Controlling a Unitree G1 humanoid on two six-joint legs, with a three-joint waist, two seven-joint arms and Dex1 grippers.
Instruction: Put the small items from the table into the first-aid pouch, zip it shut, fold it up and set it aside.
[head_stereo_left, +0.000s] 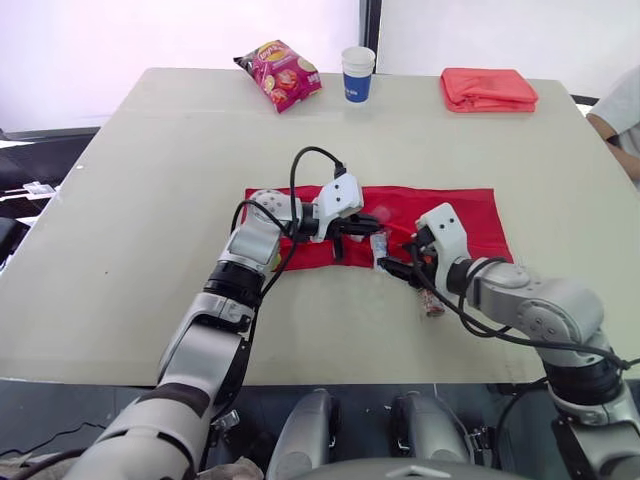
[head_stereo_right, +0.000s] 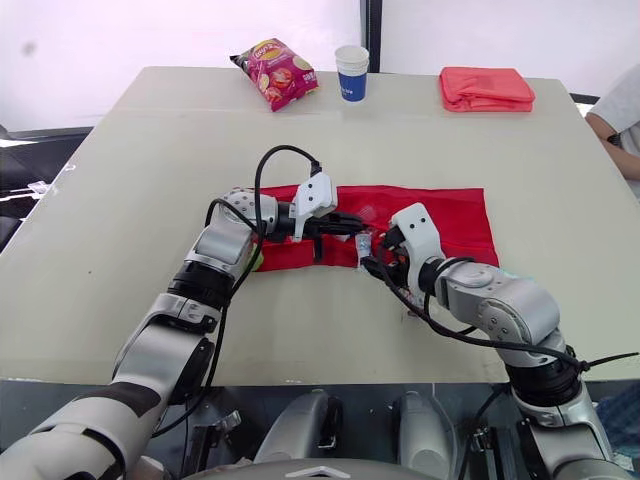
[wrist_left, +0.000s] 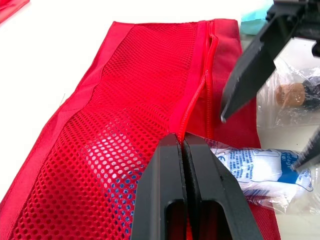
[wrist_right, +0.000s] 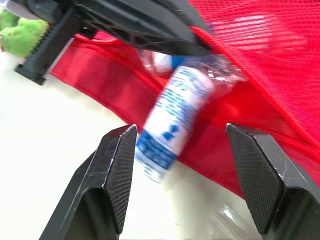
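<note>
The red first-aid pouch (head_stereo_left: 450, 215) lies flat in the middle of the table (head_stereo_left: 150, 200), mesh side up. My left gripper (wrist_left: 182, 142) is shut on the edge of its zip opening (wrist_left: 200, 85). A white and blue wrapped bandage roll (wrist_right: 170, 115) sticks halfway out of that opening. My right gripper (wrist_right: 181, 131) is open, with one finger on each side of the roll and neither touching it. A clear packet holding a brown item (wrist_left: 292, 95) lies on the table near the right gripper. A green item (wrist_right: 20, 35) rests beside the pouch's left end.
At the table's far edge stand a crisp bag (head_stereo_left: 280, 72), a blue and white paper cup (head_stereo_left: 357, 73) and a folded red pouch (head_stereo_left: 488, 88). A person's arm (head_stereo_left: 620, 120) shows at the far right.
</note>
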